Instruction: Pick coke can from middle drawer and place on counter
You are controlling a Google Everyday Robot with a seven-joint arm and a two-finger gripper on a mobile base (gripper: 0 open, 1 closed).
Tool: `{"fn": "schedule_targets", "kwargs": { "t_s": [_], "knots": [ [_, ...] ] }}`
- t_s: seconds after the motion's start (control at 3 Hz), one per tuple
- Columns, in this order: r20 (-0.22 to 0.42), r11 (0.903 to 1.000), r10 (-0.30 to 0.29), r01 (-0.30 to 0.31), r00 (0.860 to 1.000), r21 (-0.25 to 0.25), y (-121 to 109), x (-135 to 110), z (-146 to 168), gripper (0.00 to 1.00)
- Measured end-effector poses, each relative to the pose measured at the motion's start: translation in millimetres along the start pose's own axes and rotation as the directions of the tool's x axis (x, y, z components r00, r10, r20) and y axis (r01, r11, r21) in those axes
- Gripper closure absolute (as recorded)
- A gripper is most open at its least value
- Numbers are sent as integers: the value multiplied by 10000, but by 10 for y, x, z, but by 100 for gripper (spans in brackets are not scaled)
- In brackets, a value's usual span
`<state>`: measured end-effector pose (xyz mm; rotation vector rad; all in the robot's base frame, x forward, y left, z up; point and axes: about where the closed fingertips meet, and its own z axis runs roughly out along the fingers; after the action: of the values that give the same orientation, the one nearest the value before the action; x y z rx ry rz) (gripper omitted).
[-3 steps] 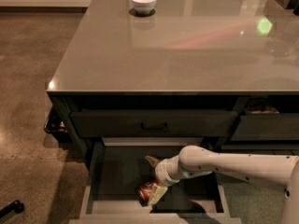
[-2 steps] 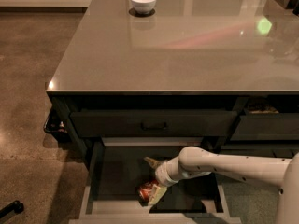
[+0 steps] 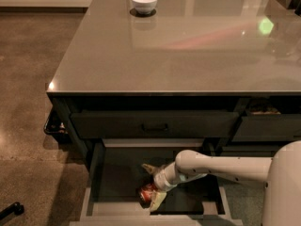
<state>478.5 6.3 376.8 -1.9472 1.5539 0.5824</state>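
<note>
The middle drawer (image 3: 96, 173) is pulled out below the counter (image 3: 188, 46). The red coke can (image 3: 146, 193) lies on its side on the drawer's dark bottom, near the front. My white arm reaches in from the right. My gripper (image 3: 153, 185) is down in the drawer with its fingers spread. One finger (image 3: 149, 167) is behind the can and apart from it. The other (image 3: 158, 200) is in front, against the can. The can sits between them on the drawer floor.
A white bowl (image 3: 144, 2) stands at the counter's far edge. A shut drawer front with a black bar handle (image 3: 155, 125) is just above the open drawer. Another drawer (image 3: 263, 109) at the right is partly open. Brown floor lies to the left.
</note>
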Motion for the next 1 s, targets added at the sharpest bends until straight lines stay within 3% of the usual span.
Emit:
{"fn": "schedule_targets", "kwargs": {
  "t_s": [0.67,1.0],
  "knots": [
    [-720,9995,51,-73,9974,-316,84,167,25,0],
    [-722,9995,58,-81,9974,-317,85,170,24,0]
  ]
}}
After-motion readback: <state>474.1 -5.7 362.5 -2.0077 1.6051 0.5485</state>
